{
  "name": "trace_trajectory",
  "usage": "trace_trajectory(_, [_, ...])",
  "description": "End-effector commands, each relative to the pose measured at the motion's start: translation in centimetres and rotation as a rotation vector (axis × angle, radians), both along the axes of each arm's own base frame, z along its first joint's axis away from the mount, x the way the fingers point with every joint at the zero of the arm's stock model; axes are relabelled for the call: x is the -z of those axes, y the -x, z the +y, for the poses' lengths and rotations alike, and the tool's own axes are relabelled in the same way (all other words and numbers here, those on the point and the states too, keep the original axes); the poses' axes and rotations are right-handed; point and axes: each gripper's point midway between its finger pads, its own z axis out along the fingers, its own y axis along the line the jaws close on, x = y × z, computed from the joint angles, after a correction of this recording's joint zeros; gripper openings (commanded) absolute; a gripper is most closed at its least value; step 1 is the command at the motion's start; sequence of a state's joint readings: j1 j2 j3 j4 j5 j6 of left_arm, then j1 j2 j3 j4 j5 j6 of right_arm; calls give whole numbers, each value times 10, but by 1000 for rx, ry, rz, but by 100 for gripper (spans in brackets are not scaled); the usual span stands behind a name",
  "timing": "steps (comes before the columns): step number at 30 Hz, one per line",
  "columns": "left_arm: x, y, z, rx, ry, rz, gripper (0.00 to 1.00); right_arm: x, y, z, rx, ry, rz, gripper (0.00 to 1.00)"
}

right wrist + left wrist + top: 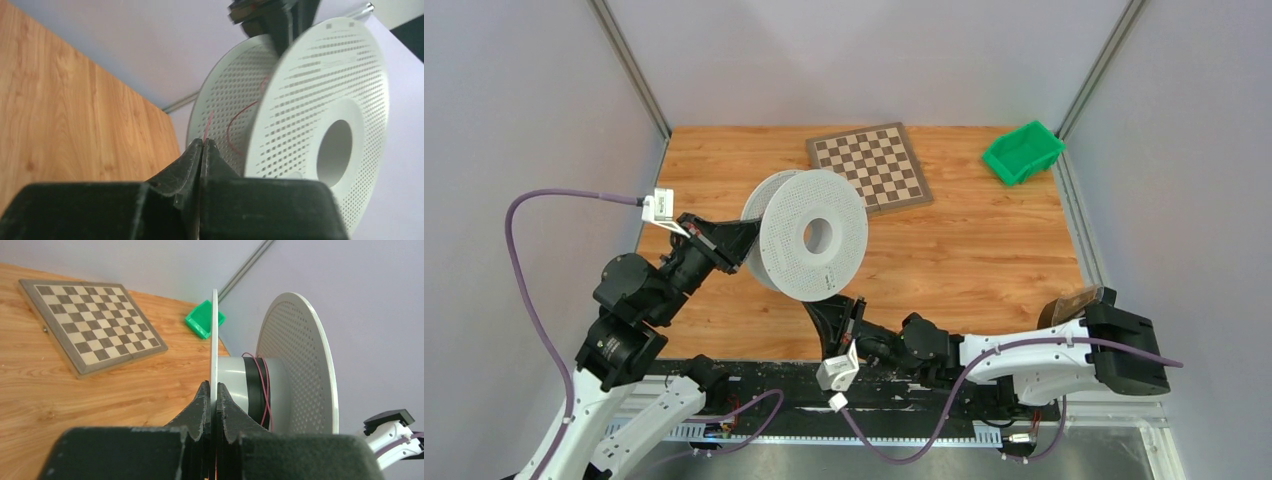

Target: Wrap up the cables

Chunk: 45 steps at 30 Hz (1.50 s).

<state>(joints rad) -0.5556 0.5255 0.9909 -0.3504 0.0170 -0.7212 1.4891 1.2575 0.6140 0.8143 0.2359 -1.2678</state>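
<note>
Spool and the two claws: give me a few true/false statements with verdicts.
1. The left claw clamps one flange of the spool. True.
2. The spool lies flat. False: its flanges are tilted.
3. The right claw is shut on the thin red cable. True.
4. The green bin sits on the chessboard. False: they are apart.
5. The spool's hub is bare. False: cable turns wrap it.
</note>
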Motion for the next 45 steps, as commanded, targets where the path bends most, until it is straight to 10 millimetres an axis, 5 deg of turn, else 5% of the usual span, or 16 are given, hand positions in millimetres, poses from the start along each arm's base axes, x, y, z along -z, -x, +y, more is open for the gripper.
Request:
trace_trajectory(1, [-34,0,0,0,155,-82,0,-50,3,1,-54,-325,236,0])
trace_trajectory(7, [-27,-8,8,-55,221,-52,0,-52,-29,12,157,-435,396,0])
trace_trajectory(20, [-8,-17,15,-105,381,26,0,-48,-50,33,304,-555,506,0])
trace_trajectory(34, [29,-27,23,-183,488,181,0,-5,-80,59,473,-477,604,0])
trace_trajectory(45, [65,-27,24,-222,528,344,0,27,-81,52,438,-393,675,0])
